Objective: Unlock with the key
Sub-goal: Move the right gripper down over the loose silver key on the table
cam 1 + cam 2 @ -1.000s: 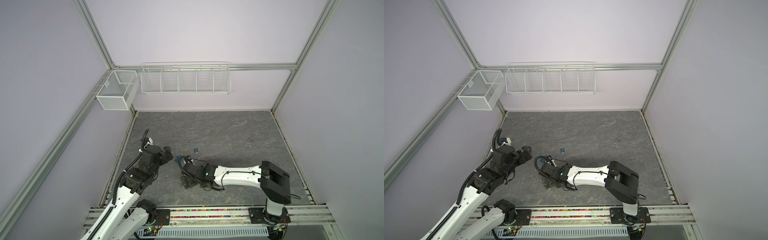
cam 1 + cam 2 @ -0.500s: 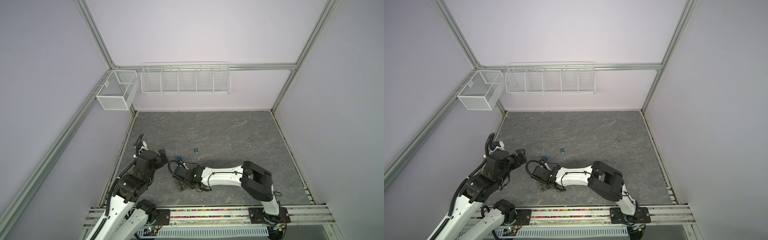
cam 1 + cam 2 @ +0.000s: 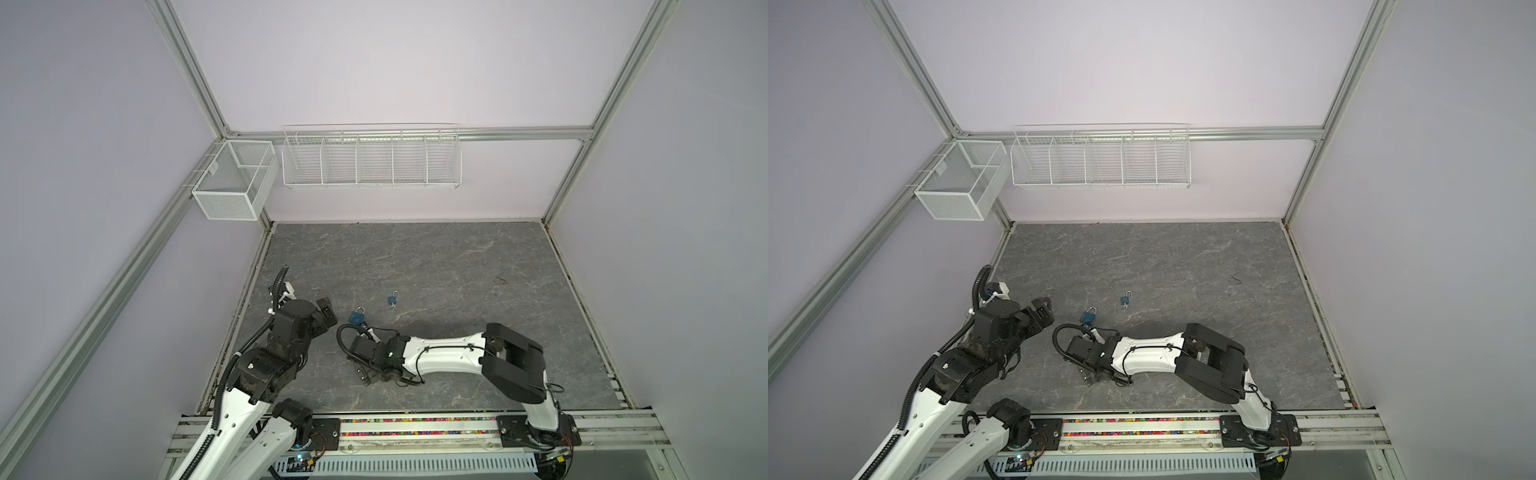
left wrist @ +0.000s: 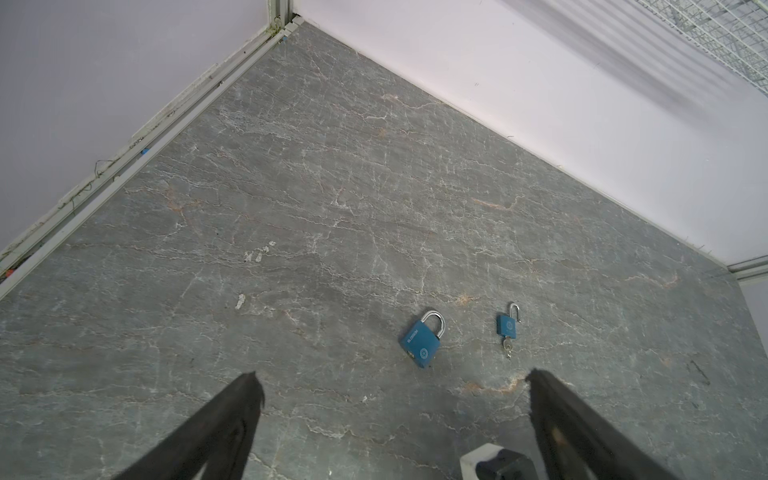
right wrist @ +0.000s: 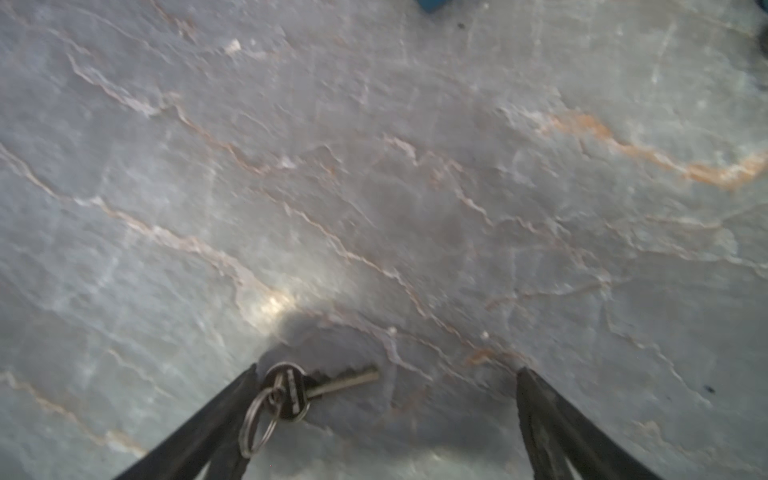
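Two blue padlocks lie on the grey stone floor. The larger padlock (image 3: 357,316) (image 3: 1089,316) (image 4: 423,337) has its shackle shut. The smaller padlock (image 3: 393,300) (image 3: 1125,300) (image 4: 508,324) has its shackle swung open and a small key in its base. My left gripper (image 3: 326,313) (image 4: 390,376) hangs open just left of the larger padlock, holding nothing. My right gripper (image 3: 370,376) (image 5: 386,370) points down at the floor near the front, open. The key (image 5: 299,388), on a split ring, lies flat between its fingers, with its round head against one finger. In both top views the gripper hides this key.
A white wire basket (image 3: 232,187) and a long wire rack (image 3: 372,160) hang on the back walls, well above the floor. The right arm's forearm (image 3: 449,353) lies low across the front of the floor. Aluminium frame rails run along the floor's edges.
The right arm has lowered its open gripper over the key. The left gripper has drawn back a little toward the left.
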Tool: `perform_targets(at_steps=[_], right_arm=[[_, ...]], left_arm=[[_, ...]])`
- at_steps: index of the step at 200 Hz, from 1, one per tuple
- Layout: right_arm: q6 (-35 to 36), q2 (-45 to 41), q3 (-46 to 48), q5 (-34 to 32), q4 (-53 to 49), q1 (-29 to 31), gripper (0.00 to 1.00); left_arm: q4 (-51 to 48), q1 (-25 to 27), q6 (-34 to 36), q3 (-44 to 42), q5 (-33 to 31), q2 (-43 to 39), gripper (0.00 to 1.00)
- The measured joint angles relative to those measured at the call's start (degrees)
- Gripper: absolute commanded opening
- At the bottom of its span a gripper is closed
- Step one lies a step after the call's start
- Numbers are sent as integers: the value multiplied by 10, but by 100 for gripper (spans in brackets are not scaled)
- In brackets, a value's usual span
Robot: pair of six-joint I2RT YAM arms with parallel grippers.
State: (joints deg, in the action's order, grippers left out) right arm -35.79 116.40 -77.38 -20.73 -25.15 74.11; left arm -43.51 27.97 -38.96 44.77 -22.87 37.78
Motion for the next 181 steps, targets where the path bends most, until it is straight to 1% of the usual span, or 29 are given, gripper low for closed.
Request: perform_targets(at_steps=[40,55,72,90,113,129,140,160,181], right_arm=[[-3,-58,74,-7,-7,-23,96],[-2,-80,98,-12,-12,-30,98],[15,-104,118,-22,-15,-30,99],[40,-122,120,-22,-11,-16,100],[68,-133,120,-3,9,-5,91],[85,-131,117,8,13,-7,82],[94,-125,110,15,12,-10,75],[113,-110,96,25,19,-14,69],[125,-96,89,33,24,-18,58]], left_arm=[[19,0,0,-6,19,0,99],[32,0,0,-13,29,3,99],[45,0,0,-18,38,13,99],[52,0,-1,-19,45,23,99],[66,0,-7,-24,47,23,99],[70,0,-10,-30,48,16,99],[70,0,-11,-32,49,12,99],[70,0,-13,-32,49,7,99],[69,0,-14,-32,49,3,99]])
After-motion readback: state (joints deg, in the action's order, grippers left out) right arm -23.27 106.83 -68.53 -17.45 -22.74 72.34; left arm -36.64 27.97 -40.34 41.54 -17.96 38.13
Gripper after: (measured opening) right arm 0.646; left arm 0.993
